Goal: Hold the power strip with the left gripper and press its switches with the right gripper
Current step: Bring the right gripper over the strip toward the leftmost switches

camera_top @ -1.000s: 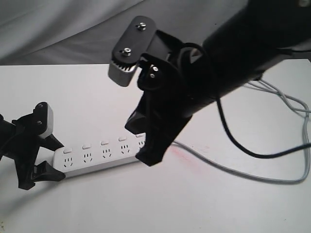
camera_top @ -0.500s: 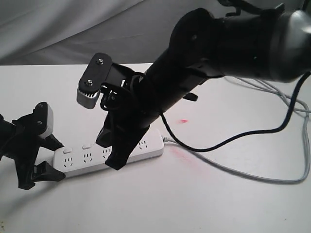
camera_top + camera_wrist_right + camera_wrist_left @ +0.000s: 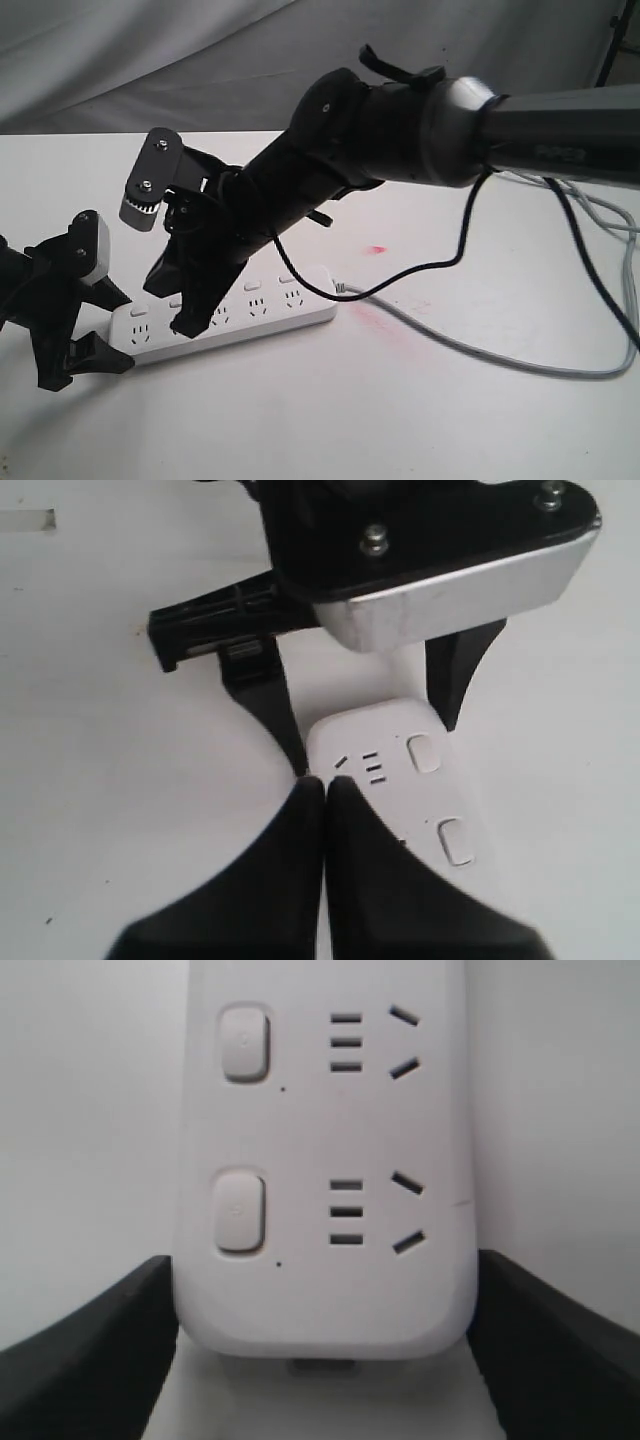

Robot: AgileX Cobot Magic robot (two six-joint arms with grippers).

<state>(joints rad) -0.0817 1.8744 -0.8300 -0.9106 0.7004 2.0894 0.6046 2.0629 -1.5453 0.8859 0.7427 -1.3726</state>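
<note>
On the surface: flat white tabletop [image 3: 400,430], faint pink smear [image 3: 375,318]; grey draped cloth [image 3: 150,60] behind.
Strip: long white plastic power strip [image 3: 270,315], five sockets, flat, left of centre.
Left: black left gripper [image 3: 105,330] clasps its rounded end.
Right: black right gripper [image 3: 185,322], fingers pressed together, over left sockets.

We count one power strip [image 3: 300,312] and two grippers, the left gripper [image 3: 118,330] and the right gripper [image 3: 185,322]. The left wrist view gives us two switches [image 3: 241,1210] and two sockets [image 3: 370,1210]. From outside we count four sockets and four switches, with the rest hidden. There is one grey cord [image 3: 480,350] and one black cable [image 3: 440,265].
</note>
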